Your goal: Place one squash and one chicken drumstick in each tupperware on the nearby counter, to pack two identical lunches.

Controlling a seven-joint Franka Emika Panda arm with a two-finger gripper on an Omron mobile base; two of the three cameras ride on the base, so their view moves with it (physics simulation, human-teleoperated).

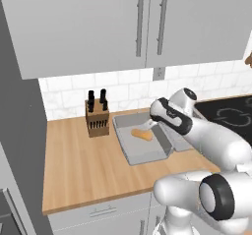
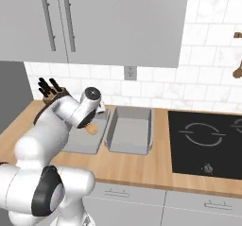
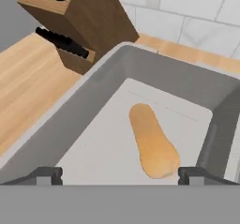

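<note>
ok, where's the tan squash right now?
The tan squash lies flat in the left tupperware, the one next to the knife block, under the open gripper.

Desk (image 1: 78,165): I see two tupperware trays side by side on it, below the wall cabinets (image 1: 98,22).
Left tupperware (image 1: 135,153): holds the squash (image 1: 142,135), lying flat on its floor.
Right tupperware (image 2: 130,130): between the left tray and the cooktop (image 2: 208,142).
Knife block (image 1: 97,118): just left of the left tray, near the wall.
Gripper (image 3: 121,175): I have it above the left tray, jaws spread, squash below.

Arm outstretched forward, jaws wide apart
</note>
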